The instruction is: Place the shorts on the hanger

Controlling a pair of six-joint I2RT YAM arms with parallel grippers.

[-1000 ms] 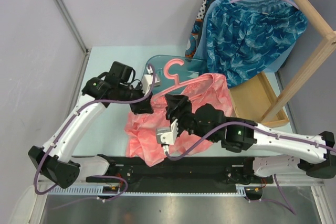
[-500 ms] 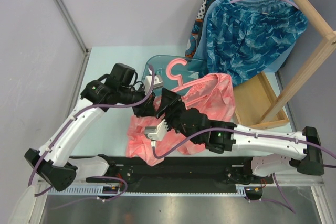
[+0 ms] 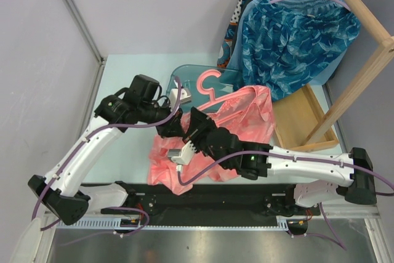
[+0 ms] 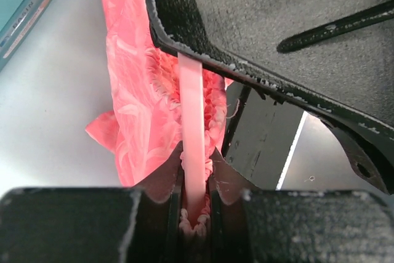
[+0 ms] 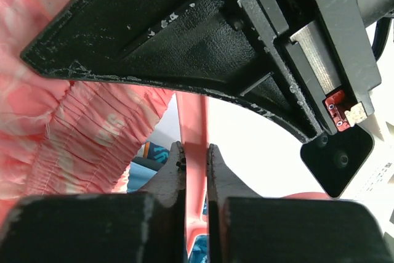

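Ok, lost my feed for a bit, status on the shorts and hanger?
Left gripper shut on hanger and a fold of shorts. Right gripper shut on hanger. Shorts bunched around it, not hung. Grippers crowd each other.

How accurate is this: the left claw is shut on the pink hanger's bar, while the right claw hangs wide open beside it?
Only partly. The left claw is indeed shut on the pink hanger, but the right claw is not open. The right wrist view shows its jaws pinched shut on the hanger's bar too.
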